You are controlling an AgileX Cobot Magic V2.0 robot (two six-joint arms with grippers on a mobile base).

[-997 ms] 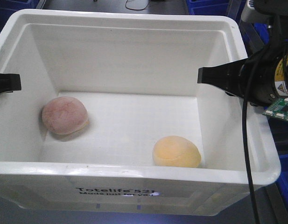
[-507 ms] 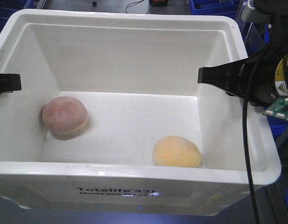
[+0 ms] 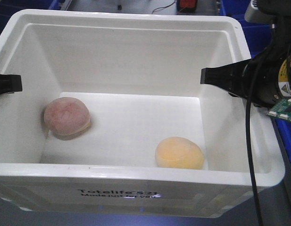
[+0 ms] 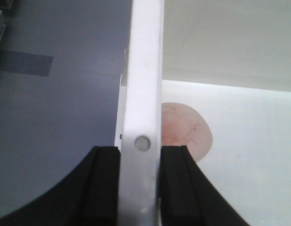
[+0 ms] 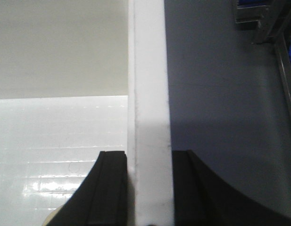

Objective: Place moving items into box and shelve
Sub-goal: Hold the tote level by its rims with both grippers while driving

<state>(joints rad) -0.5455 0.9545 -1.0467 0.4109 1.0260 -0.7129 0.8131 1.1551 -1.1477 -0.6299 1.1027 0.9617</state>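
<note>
Bright overhead light glares off the box [image 3: 126, 56] floor; close-ups soft.

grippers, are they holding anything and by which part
Both hold the white box by its side walls: the left gripper clamps the left rim, the right gripper the right rim.

We spotted blue bins [image 3: 232, 7] at the far right and more blue [image 3: 22, 4] at the far left, plus a red thing [image 3: 185, 4] and a dark cable [image 3: 159, 8] on the grey floor [image 3: 98, 4] at the far side.
</note>
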